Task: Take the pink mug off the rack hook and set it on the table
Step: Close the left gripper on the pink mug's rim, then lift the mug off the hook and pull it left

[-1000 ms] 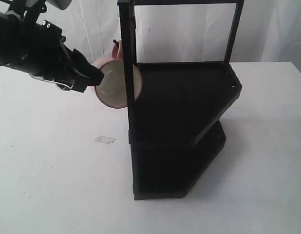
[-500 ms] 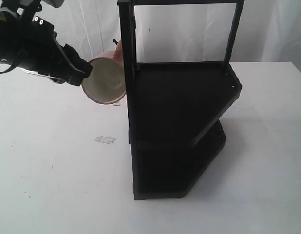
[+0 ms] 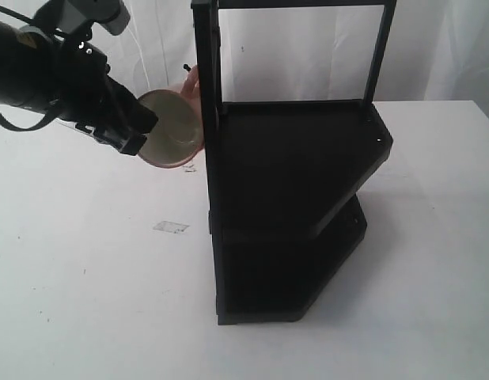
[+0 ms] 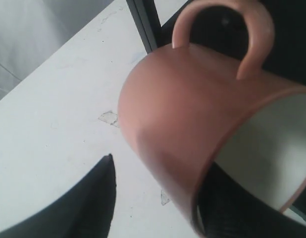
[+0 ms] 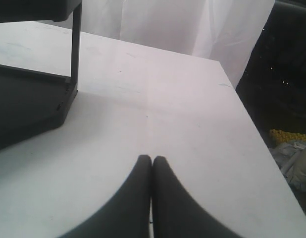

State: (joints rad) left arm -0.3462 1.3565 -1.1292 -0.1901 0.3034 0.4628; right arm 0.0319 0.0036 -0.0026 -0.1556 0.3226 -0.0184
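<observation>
We log the left gripper [image 3: 140, 133] clamped on the rim of the dusty pink ceramic mug [image 3: 173, 131]. The mug is tilted, held above the flat white tabletop [image 3: 86, 261], with its handle beside the thin black metal hook [image 3: 187, 67]. The fingers of the right gripper [image 5: 152, 161] are pressed together.

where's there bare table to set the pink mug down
The widest bare patch is the table left of the black shelf frame, below the pink mug, bar one small scrap. The strip right of the frame is bare too. Crowded around the rack hook and post.
</observation>
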